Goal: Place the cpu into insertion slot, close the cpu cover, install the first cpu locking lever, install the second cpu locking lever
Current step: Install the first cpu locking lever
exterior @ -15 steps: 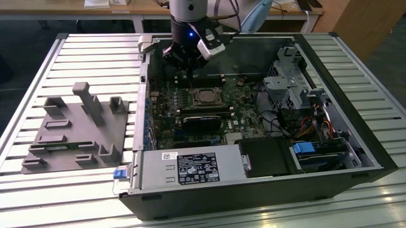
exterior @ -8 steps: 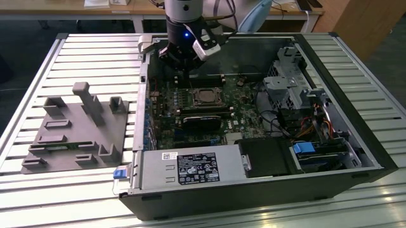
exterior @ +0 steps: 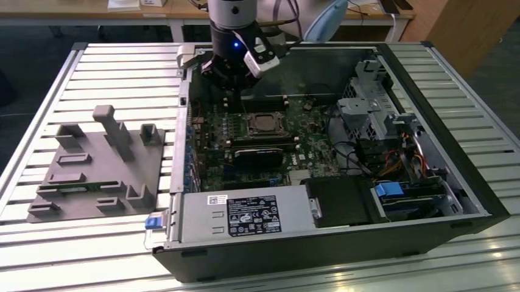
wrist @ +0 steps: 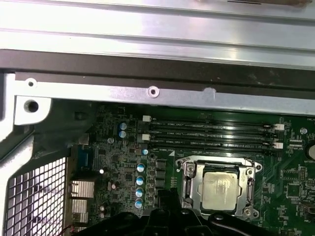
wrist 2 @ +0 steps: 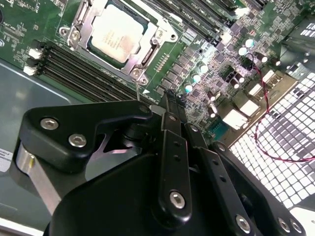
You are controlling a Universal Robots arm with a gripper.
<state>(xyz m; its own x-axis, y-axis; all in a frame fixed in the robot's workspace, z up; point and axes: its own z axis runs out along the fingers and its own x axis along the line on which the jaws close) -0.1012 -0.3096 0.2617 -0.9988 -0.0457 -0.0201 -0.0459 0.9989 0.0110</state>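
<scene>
The cpu (wrist: 220, 191), just one, sits in the one insertion slot (wrist: 196, 183).

Wrist views close; probably sharing cpu (wrist: 221, 191)

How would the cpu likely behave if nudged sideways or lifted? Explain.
The cpu looks a flat, metal-topped square, so probably stiff and unlikely to roll. Framed by the cpu cover, it would likely resist a sideways push. Its smooth top may be slippery.
</scene>
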